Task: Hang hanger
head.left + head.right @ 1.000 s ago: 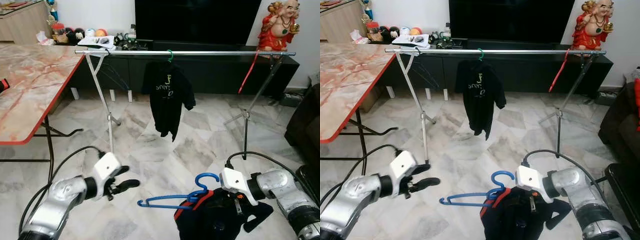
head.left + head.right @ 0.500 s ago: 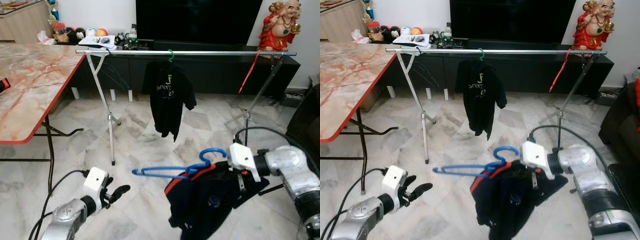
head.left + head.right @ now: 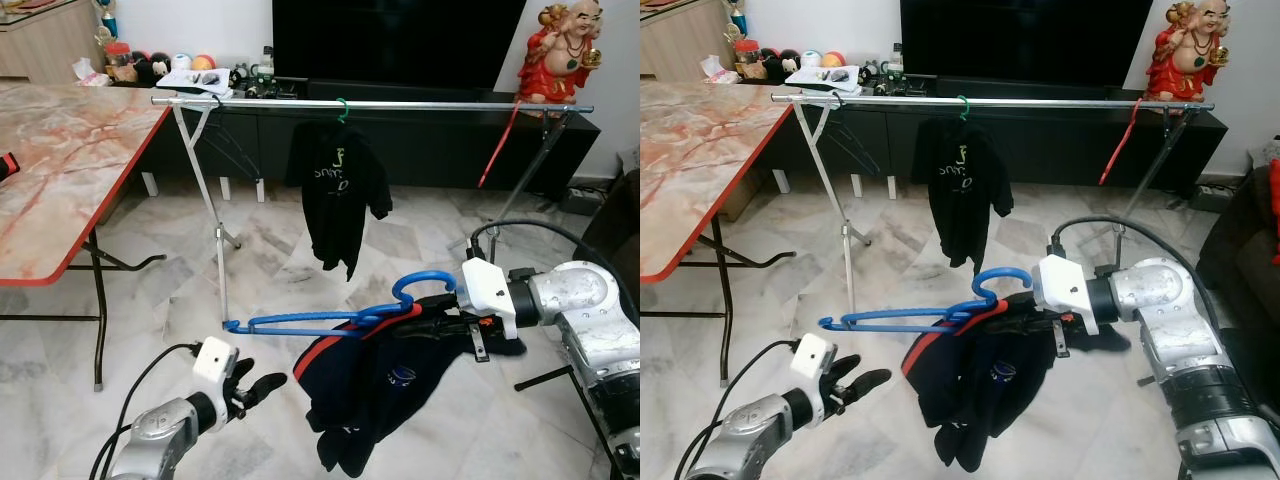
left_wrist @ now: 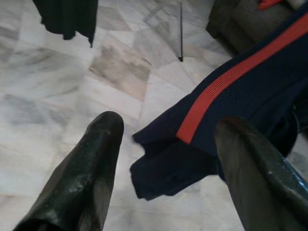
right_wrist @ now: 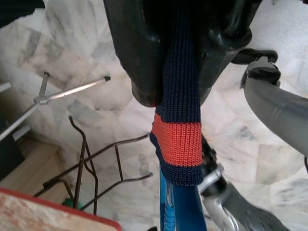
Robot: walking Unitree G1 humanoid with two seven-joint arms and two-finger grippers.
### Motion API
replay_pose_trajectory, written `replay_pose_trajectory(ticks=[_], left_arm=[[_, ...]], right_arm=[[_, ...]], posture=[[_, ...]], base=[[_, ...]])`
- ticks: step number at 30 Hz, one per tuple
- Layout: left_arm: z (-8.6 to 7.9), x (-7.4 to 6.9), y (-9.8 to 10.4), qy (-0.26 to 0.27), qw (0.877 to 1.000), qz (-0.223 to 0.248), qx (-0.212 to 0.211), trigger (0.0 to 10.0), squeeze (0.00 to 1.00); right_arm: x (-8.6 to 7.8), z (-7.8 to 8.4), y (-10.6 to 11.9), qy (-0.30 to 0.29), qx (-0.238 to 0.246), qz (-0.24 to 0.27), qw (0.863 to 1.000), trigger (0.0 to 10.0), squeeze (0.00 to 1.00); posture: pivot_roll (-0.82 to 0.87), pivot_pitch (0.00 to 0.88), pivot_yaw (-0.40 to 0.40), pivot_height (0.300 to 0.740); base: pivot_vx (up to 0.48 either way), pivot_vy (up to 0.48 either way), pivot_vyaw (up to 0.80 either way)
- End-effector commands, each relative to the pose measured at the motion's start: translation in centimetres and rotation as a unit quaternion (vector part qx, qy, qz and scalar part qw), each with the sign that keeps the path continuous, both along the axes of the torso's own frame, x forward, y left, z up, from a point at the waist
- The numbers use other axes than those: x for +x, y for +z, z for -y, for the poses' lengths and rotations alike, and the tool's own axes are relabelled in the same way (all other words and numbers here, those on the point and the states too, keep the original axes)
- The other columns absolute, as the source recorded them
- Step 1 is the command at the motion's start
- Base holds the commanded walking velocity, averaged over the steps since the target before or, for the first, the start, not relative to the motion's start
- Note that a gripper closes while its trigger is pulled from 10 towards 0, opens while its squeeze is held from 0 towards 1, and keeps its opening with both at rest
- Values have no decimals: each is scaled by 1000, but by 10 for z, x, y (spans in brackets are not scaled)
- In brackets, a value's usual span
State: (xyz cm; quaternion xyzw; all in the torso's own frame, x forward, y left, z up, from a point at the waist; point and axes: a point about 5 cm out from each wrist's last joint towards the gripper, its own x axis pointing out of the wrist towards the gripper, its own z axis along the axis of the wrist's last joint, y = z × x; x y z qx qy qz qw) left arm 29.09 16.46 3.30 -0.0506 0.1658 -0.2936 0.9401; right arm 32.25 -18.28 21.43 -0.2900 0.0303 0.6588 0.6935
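Observation:
A blue hanger [image 3: 330,318] carries a navy garment [image 3: 380,385] with a red stripe. It hangs at knee height over the floor, its hook [image 3: 420,285] pointing up. My right gripper [image 3: 445,325] is shut on the hanger's neck and the garment's collar; the right wrist view shows the ribbed collar [image 5: 180,120] pinched between the fingers above the blue hanger [image 5: 180,207]. The silver rail [image 3: 420,105] stands farther off and higher. My left gripper [image 3: 258,385] sits low on the left, open, fingers [image 4: 82,168] spread, the garment [image 4: 240,96] beyond them.
A black garment [image 3: 338,195] on a green hanger hangs mid-rail, and a red hanger [image 3: 495,150] hangs near the right end. The rack's legs [image 3: 218,240] splay on the marble floor. A marble-topped table [image 3: 70,170] is at the left and a dark sofa [image 3: 610,240] at the right.
My right arm has lifted the hanger and garment up and forward towards the rack, and the garment now hangs free. My left arm has dropped low.

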Motion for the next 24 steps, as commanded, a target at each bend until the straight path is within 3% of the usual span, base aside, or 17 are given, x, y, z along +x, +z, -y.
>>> replay_pose_trajectory(ticks=[1,7,8,24], left_arm=[[0,-1,-3,-2,1000,-5,-1,10000,1000],[10,3,0,-9,999,11,-37,10000,1000],[13,4,2,-22,999,18,-41,10000,0],[31,8,10,-149,988,43,-17,10000,0]], right_arm=[[-2,2,17,5,15,27,1000,0,0],[-9,-2,23,22,19,24,999,0,0],[-10,-3,24,25,20,24,999,0,0],[-15,-5,26,32,14,16,999,0,0]], posture=[[51,53,-52,740],[40,54,-59,740],[39,54,-60,740],[28,56,-71,740]], base=[[0,0,0],[0,0,0],[0,0,0],[0,0,0]])
